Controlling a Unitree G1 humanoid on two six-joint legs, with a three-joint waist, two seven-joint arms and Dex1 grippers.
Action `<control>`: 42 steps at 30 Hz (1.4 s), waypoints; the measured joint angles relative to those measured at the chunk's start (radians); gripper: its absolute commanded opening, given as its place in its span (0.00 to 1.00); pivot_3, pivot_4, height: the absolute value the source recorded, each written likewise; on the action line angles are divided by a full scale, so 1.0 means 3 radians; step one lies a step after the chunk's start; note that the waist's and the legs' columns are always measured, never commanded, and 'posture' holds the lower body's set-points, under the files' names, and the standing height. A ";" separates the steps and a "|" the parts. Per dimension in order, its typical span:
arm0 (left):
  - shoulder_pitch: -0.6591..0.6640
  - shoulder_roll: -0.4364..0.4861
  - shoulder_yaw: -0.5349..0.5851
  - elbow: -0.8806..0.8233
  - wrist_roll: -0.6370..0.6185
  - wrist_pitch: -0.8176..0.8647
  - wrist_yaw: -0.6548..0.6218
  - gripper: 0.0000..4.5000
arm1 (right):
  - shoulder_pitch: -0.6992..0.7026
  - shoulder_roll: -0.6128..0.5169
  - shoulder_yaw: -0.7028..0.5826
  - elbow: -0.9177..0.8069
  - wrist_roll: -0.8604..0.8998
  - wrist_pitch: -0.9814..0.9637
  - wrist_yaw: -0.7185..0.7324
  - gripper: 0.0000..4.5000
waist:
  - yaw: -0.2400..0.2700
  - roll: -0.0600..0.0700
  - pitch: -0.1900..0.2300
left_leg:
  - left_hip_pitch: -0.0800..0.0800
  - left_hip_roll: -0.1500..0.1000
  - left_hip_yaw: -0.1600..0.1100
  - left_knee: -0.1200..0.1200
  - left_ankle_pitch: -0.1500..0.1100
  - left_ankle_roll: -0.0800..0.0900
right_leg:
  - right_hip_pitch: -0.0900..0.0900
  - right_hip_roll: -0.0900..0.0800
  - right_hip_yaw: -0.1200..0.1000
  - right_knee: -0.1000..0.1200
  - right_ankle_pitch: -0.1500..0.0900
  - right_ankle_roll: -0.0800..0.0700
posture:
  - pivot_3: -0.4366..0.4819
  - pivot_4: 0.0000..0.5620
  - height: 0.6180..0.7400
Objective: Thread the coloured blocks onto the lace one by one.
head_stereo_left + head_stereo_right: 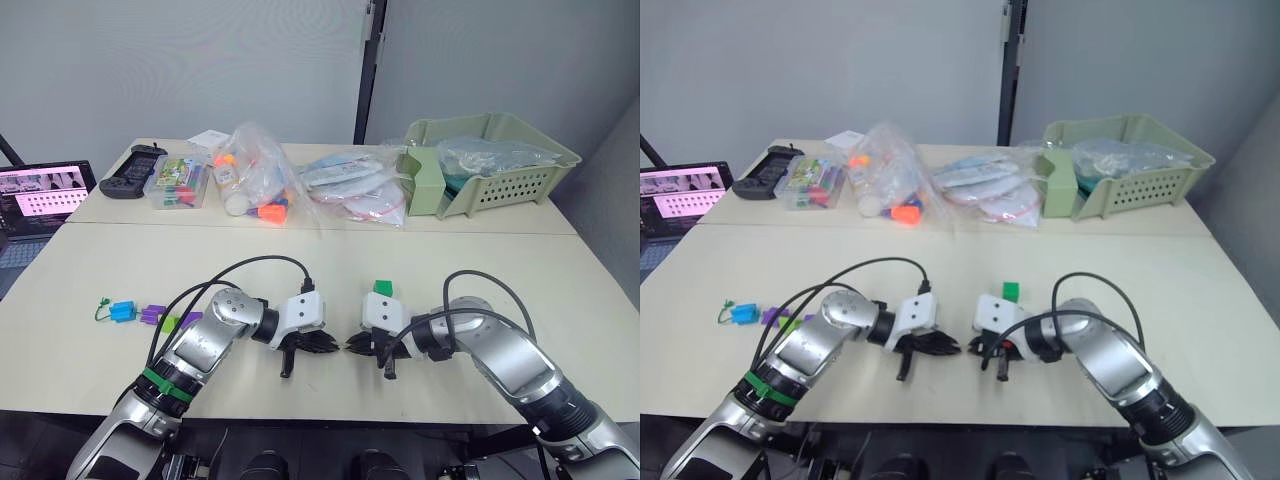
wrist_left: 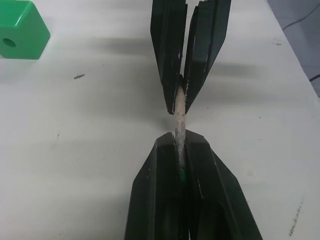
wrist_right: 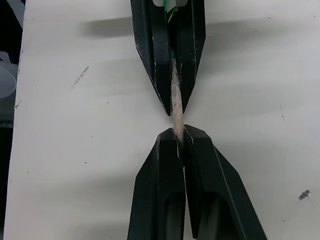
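Observation:
Near the table's front middle, my left gripper point(image 1: 325, 343) and right gripper point(image 1: 352, 345) meet tip to tip. Both are shut on the lace's stiff pale tip point(image 2: 179, 117), which bridges the small gap between them. A bit of green cord point(image 3: 171, 12) shows inside the left gripper's fingers. The bright green block point(image 1: 383, 288) lies on the table just behind my right wrist. At the front left a blue block point(image 1: 122, 311), a purple one point(image 1: 152, 315), a lime one point(image 1: 170, 324) and another purple one point(image 1: 190, 319) lie in a row. A green loop of lace point(image 1: 101, 310) sits at the row's left end. My left arm hides the rest of the cord.
Along the back stand a pale green basket point(image 1: 500, 160), clear bags of orange-capped items point(image 1: 255, 180), flat plastic packets point(image 1: 350, 185), a clear box point(image 1: 178, 182) and a black controller point(image 1: 135, 170). A lit screen point(image 1: 45, 190) sits off the table's left edge.

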 measured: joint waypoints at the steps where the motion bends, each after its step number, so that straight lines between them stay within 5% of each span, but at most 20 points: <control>1: 0.0000 0.0004 0.0000 -0.0002 -0.0004 0.0004 -0.0006 0.00 | 0.0013 0.0010 -0.0006 -0.0006 0.0001 0.0005 -0.0023 0.15 | 0.0000 0.0000 0.0000 | 0.0000 0.0000 0.0000 0.0000 0.0000 0.0000 | 0.0000 0.0000 0.0000 0.0000 0.0000 0.0000 | 0.48 0.27 1.00; 6: -0.0007 0.0065 0.0054 -0.0037 -0.0017 0.0000 -0.0014 0.00 | 0.0210 0.0076 -0.0160 -0.0097 0.0107 0.0200 -0.0202 0.52 | 0.0005 0.0000 0.0000 | -0.0001 0.0000 0.0000 0.0000 0.0000 0.0000 | 0.0000 0.0000 0.0000 0.0000 0.0000 0.0000 | 0.48 0.27 1.00; 10: -0.0008 0.0149 0.0092 -0.0057 -0.0018 -0.0009 -0.0042 0.00 | 0.0604 0.0092 -0.0891 -0.0495 0.0350 0.0591 -0.0541 0.82 | 0.0025 0.0000 0.0000 | -0.0003 -0.0002 -0.0003 0.0001 0.0000 0.0000 | 0.0001 -0.0002 -0.0001 0.0000 0.0000 0.0000 | 0.48 0.27 1.00; 19: 0.0015 0.0229 0.0130 -0.0072 -0.0022 -0.0015 -0.0087 0.00 | 0.1273 0.0763 -0.1507 -0.0826 0.0341 0.0880 -0.1691 0.82 | -0.0007 0.0000 0.0000 | 0.0000 0.0003 0.0002 0.0001 0.0000 0.0000 | 0.0000 0.0003 0.0002 0.0000 0.0000 0.0000 | 0.48 0.27 1.00; 30: 0.0020 0.0267 0.0136 -0.0060 -0.0020 -0.0027 -0.0104 0.00 | 0.1166 0.2114 -0.1138 -0.0366 -0.0328 0.0317 -0.3220 0.82 | -0.0011 0.0001 -0.0001 | -0.0001 0.0003 0.0003 0.0000 0.0000 -0.0001 | -0.0004 0.0002 0.0003 0.0000 0.0000 0.0000 | 0.48 0.27 1.00; 38: 0.0016 0.0263 0.0137 -0.0049 -0.0020 -0.0033 -0.0099 0.00 | 0.0815 0.2458 -0.1183 0.0407 -0.0597 -0.0256 -0.3778 0.82 | -0.0014 0.0001 -0.0001 | -0.0001 0.0003 0.0002 -0.0002 0.0001 -0.0001 | -0.0005 0.0001 0.0003 0.0001 0.0000 0.0000 | 0.48 0.27 1.00; 42: 0.0016 0.0265 0.0137 -0.0049 -0.0020 -0.0032 -0.0096 0.00 | 0.0745 0.2515 -0.1239 0.0713 -0.0600 -0.0503 -0.3866 0.56 | -0.0026 0.0002 -0.0001 | -0.0001 0.0003 0.0001 -0.0004 0.0001 -0.0001 | -0.0005 0.0002 0.0003 0.0002 0.0000 -0.0001 | 0.48 0.27 1.00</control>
